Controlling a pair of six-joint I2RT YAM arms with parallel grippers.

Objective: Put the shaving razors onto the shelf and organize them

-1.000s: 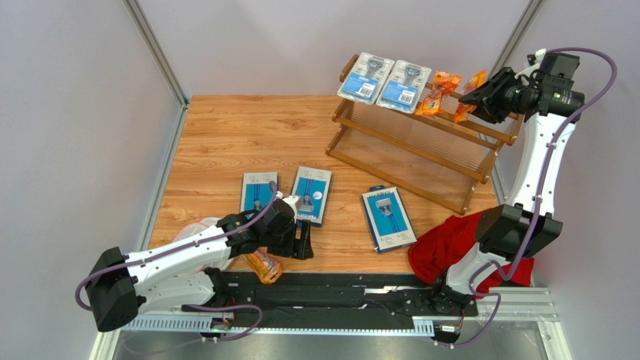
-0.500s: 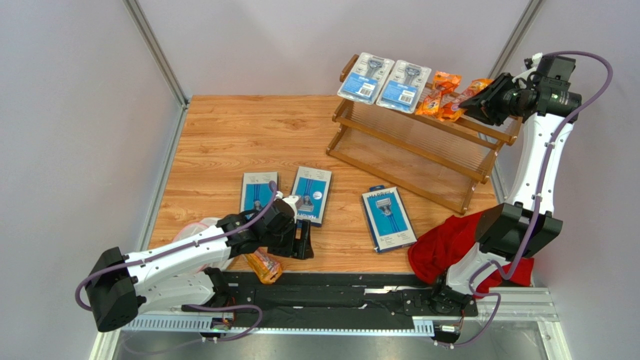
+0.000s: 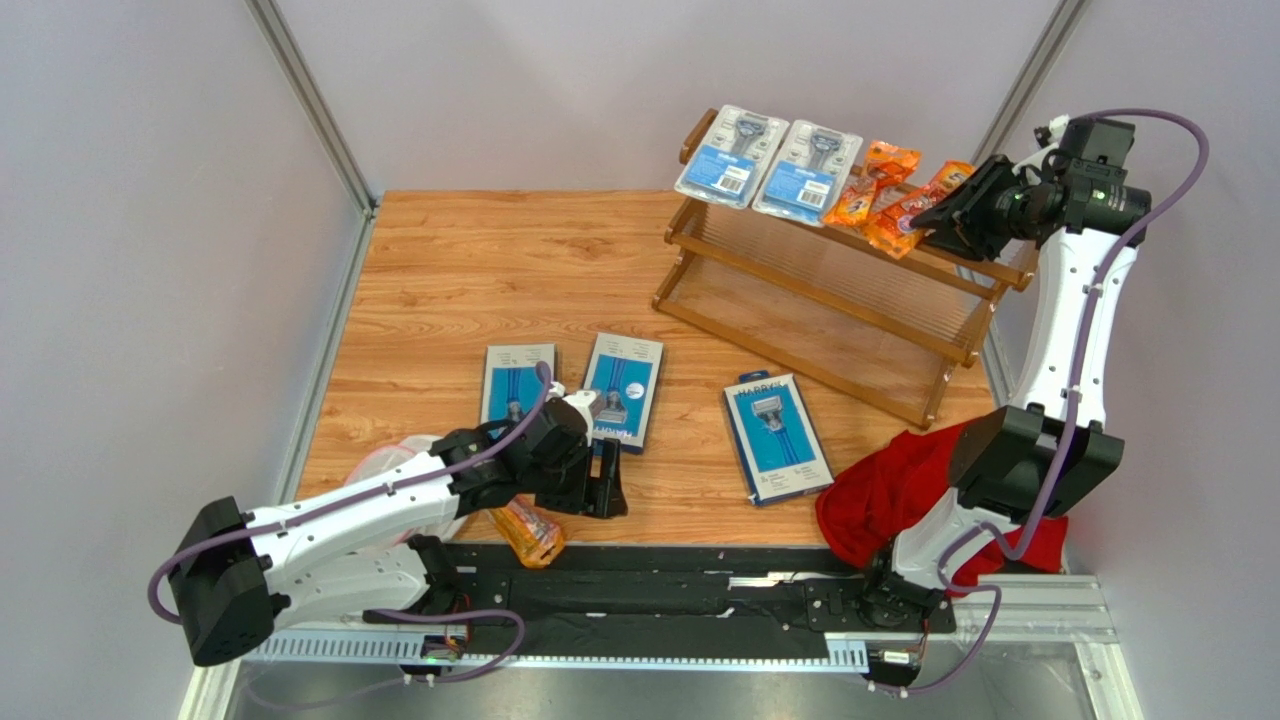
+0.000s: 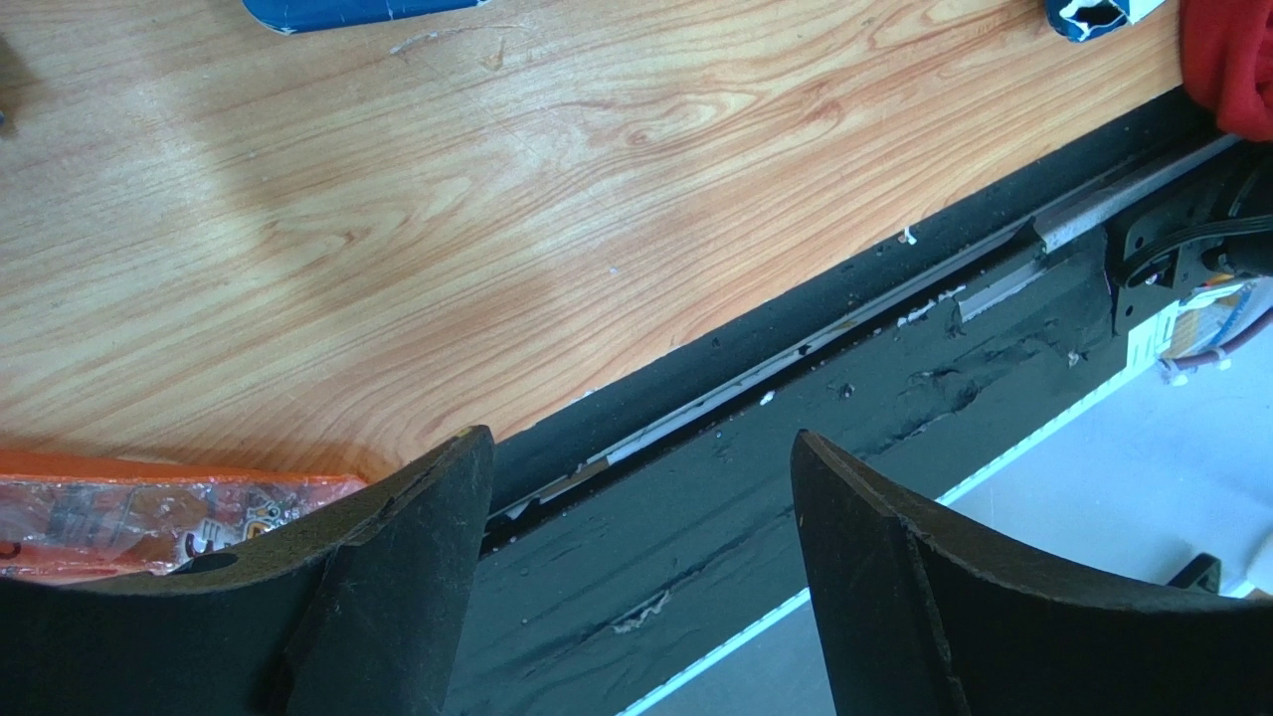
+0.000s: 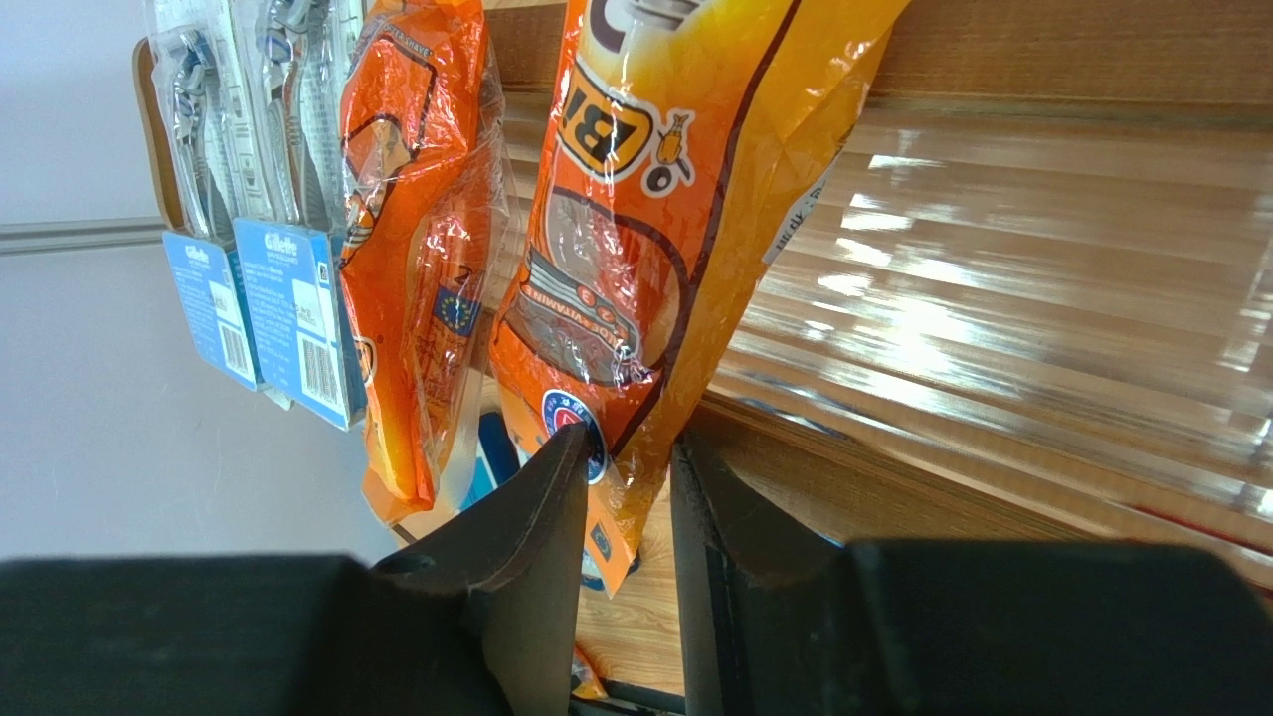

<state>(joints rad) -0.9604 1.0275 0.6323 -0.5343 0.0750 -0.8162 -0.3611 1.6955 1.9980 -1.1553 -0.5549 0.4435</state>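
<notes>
My right gripper [image 3: 935, 215] [image 5: 631, 436] is partly open at the lower end of a long orange razor bag [image 3: 914, 206] [image 5: 673, 179]. That bag lies across the top tier of the wooden shelf [image 3: 842, 300] [image 5: 1016, 269]. A second orange bag [image 3: 870, 182] [image 5: 411, 224] and two blister packs [image 3: 732, 153] [image 3: 807, 165] rest beside it. Three blue razor boxes [image 3: 517, 386] [image 3: 624, 387] [image 3: 777, 435] lie flat on the table. My left gripper [image 3: 609, 480] [image 4: 640, 440] hangs open and empty over the table's front edge. Another orange bag [image 3: 529, 533] [image 4: 135, 515] lies just to its left.
A red cloth [image 3: 902, 488] [image 4: 1233, 60] is bunched at the right arm's base. The black base rail [image 4: 837, 433] runs along the near edge under the left fingers. The shelf's lower tier [image 3: 819, 323] holds nothing. A grey wall stands close behind the shelf.
The right gripper has swung left and lower, laying its orange bag onto the top tier next to the other orange bag. The left arm has not moved.
</notes>
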